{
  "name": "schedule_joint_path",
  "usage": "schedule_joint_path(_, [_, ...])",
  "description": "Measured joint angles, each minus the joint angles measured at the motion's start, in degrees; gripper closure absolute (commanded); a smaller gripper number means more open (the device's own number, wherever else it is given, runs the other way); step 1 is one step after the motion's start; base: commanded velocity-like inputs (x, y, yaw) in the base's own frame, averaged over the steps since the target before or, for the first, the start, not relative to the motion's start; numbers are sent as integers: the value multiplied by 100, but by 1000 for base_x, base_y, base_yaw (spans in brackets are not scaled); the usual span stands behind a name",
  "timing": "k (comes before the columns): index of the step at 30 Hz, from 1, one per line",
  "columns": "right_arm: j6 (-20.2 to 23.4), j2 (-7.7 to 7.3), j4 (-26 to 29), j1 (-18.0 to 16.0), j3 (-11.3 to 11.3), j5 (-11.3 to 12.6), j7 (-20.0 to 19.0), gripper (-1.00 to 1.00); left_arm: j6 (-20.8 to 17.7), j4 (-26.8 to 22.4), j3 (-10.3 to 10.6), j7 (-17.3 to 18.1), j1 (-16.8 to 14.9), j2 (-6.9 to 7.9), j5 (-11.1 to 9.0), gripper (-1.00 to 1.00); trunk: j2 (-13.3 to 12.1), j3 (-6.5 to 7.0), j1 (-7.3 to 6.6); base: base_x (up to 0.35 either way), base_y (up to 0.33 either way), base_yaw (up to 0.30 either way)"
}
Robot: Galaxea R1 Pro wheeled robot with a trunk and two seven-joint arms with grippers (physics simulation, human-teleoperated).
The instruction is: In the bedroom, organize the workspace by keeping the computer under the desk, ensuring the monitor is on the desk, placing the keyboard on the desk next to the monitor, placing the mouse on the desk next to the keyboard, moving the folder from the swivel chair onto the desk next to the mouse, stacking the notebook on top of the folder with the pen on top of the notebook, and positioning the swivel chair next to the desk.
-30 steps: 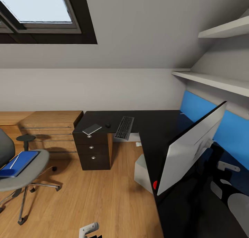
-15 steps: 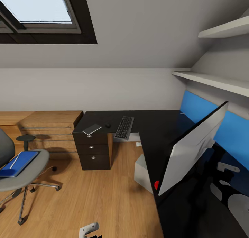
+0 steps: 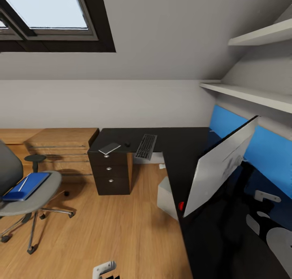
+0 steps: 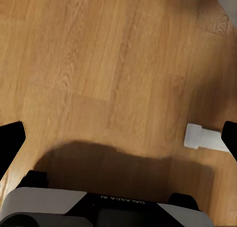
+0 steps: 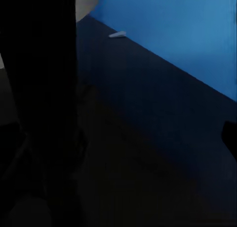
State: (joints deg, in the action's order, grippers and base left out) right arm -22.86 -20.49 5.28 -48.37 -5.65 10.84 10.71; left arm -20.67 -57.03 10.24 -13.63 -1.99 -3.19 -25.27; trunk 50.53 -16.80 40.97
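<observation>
Left gripper (image 4: 118,138) is hanging open over the floor (image 4: 98,64); the right gripper's state is unclear. One monitor (image 3: 219,169), one keyboard (image 3: 146,146) are sitting on one desk (image 3: 182,149).

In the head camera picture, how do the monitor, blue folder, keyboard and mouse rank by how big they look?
1. monitor, by far, though it is also nearest the camera.
2. blue folder.
3. keyboard, close to the folder and farther off, so that order is unsure.
4. mouse, tiny.
</observation>
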Motion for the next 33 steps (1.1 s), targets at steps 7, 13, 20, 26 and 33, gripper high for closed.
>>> schedule_joint_path(7, [-8,75,19,1,3,15,-1,-100,-1,-2,-1,-1,0,-1,-1,-100,-1,0,-1,-301,167,0])
schedule_joint_path(13, [-185,345,209,0,-35,16,82,-100,-1,-1,-1,-1,0,-1,1,-100,-1,0,-1,-265,206,0])
schedule_joint_path(20, [-342,706,541,9,-68,-12,612,-100,5,0,0,-10,0,0,4,-100,2,0,-4,-147,93,0])
schedule_joint_path(26, [-291,736,1091,356,-61,0,384,-100,388,8,-2,-28,0,24,3,-100,0,0,-4,-1,1,0])
schedule_joint_path(33, [318,834,2578,1152,-69,-7,296,-100,438,9,-1,-33,0,26,3,-100,1,0,-4,0,0,0])
